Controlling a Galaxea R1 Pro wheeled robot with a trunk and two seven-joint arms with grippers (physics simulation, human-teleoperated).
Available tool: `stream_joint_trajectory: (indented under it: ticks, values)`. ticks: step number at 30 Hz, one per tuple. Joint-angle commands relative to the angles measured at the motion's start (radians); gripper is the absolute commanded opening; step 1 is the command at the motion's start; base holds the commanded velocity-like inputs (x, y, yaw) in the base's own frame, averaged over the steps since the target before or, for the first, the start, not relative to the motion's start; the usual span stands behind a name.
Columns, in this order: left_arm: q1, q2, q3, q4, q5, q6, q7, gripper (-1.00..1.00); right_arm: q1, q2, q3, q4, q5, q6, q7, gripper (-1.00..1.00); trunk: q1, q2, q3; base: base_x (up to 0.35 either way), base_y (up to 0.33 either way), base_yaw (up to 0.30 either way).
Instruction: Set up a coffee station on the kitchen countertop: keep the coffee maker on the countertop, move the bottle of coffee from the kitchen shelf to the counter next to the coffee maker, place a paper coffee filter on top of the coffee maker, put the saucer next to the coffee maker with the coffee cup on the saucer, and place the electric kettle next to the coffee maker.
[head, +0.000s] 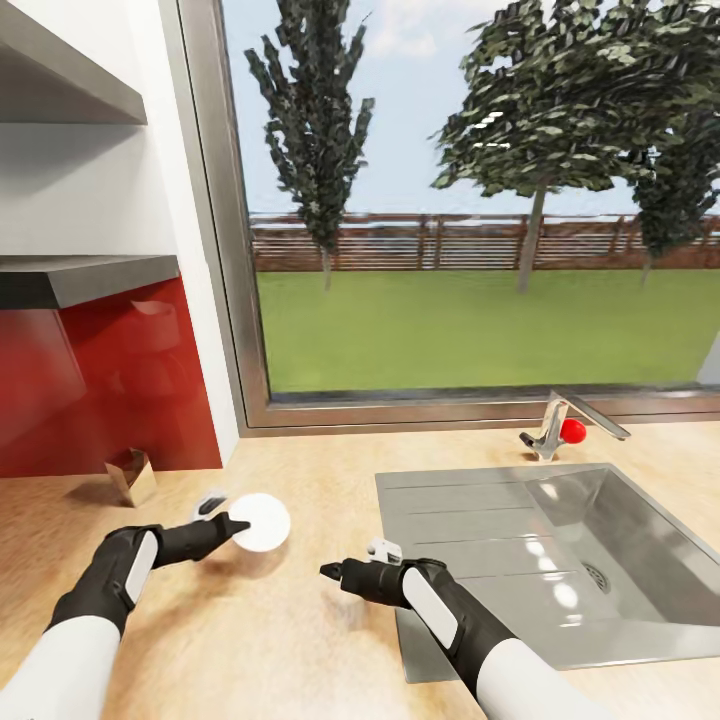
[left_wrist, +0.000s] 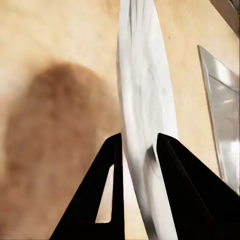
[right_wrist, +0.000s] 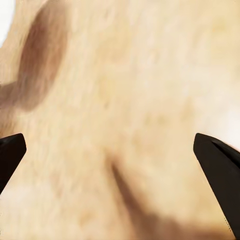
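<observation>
Beyond our 2 arms a big window (head: 470, 200) fills the wall, with lawn, a slatted fence and tall trees outside. Below it runs the light wood-look desk (head: 300, 620), and set into it on our right is a steel sink (head: 600, 540) with a ribbed draining board and a tap (head: 560, 425) carrying a red knob. On our left the wall has a glossy red panel (head: 100, 380) under 2 dark grey floating boards (head: 90, 275); we cannot tell which is the thinner one. A small brown paper bag (head: 130, 477) stands on the desk against the red panel.

Our left claw (head: 238, 524) is clamped on the rim of the saucer (head: 262, 521), which hangs above the desk, left of the sink, with its shadow on the wood beneath. In the left wrist view the saucer (left_wrist: 145, 115) stands edge-on between the 2 black fingers (left_wrist: 180, 185), both touching it.

Our right claw (head: 328, 571) hovers over bare wood just beside the sink's near left corner. Its right wrist view shows the fingertips (right_wrist: 217, 165) spread wide apart with nothing between them.

We can read no brand, label or writing on anything.
</observation>
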Motion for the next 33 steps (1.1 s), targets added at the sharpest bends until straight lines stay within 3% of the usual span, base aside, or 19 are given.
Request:
stream_joint_trajectory:
  ticks: [1, 5, 6, 8, 11, 33]
  values:
    - [0.0, 0.001, 0.001, -0.016, 0.007, 0.031, -0.003, -1.0, 0.0, 0.0, 0.001, 0.0, 0.008, 0.002, 0.0, 1.0, 0.0, -0.001, -0.001, 0.0, 0.0, 0.0]
    - [0.005, 0.021, -0.001, -0.076, 0.014, 0.1, -0.037, -1.0, 0.0, 0.0, 0.002, -0.003, 0.008, 0.002, 0.0, 1.0, 0.0, -0.001, -0.001, 0.0, 0.0, 0.0]
    - [0.01, 0.048, -0.006, -0.109, 0.015, 0.149, -0.107, -1.0, 0.0, 0.0, 0.002, -0.004, 0.008, 0.002, 0.001, 1.0, 0.0, -0.001, -0.001, 0.0, 0.0, 0.0]
    - [0.012, 0.07, -0.008, -0.118, 0.014, 0.165, -0.165, -1.0, 0.0, 0.0, 0.002, -0.005, 0.008, 0.002, 0.001, 1.0, 0.0, -0.001, -0.001, 0.0, 0.0, 0.0]
    - [0.012, 0.081, -0.009, -0.122, 0.014, 0.17, -0.192, -1.0, 0.0, 0.0, 0.003, -0.006, 0.008, 0.002, 0.001, 1.0, 0.0, -0.001, -0.001, -0.006, 0.0, 0.0]
    - [0.012, 0.086, -0.011, -0.123, 0.014, 0.166, -0.206, -1.0, 0.0, 0.0, 0.004, -0.011, 0.008, 0.002, 0.004, 1.0, 0.0, -0.001, 0.002, -0.301, 0.0, 0.004]
